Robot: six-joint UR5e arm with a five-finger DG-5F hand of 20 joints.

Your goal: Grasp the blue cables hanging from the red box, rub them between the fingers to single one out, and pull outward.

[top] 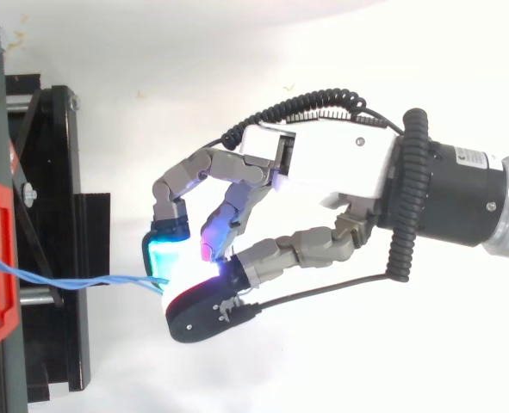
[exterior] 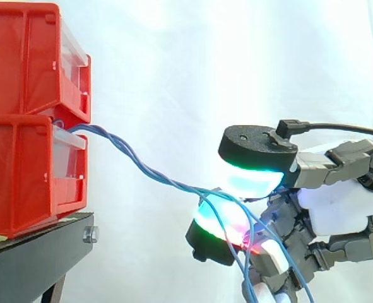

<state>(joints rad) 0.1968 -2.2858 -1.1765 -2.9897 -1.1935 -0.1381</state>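
Bundle of blue cables [exterior: 139,163], twisted together; leaves the front of the lower red box [exterior: 22,183], just under the upper red box [exterior: 22,57]; slants down and away to the hand [top: 323,163]; pinched there between glowing pads [exterior: 252,180], loose ends hanging below. Two boxes, stacked, at the edge of one black stand [exterior: 35,259]. Open room between box front and hand; white curtain [exterior: 173,63] behind. Strand count unclear within the twist.
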